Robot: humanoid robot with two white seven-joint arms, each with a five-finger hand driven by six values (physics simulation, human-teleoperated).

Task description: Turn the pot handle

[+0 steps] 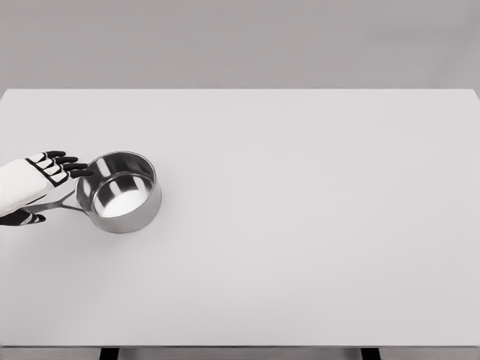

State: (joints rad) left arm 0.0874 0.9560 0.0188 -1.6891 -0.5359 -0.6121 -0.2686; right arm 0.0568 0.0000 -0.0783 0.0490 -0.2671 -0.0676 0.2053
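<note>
A shiny steel pot (120,192) stands upright on the left part of the white table (300,225). Its thin handle (60,202) points left and slightly toward me. My left hand (58,191) comes in from the left edge and straddles the handle. The black fingers (71,165) stretch out above the handle, their tips at the pot's rim. The thumb (30,218) lies below the handle. The hand is open, not closed on the handle. The handle's outer end is hidden under the hand. My right hand does not show.
The table's far edge (240,90) runs across the top and its near edge (240,346) along the bottom. A plain grey wall stands behind.
</note>
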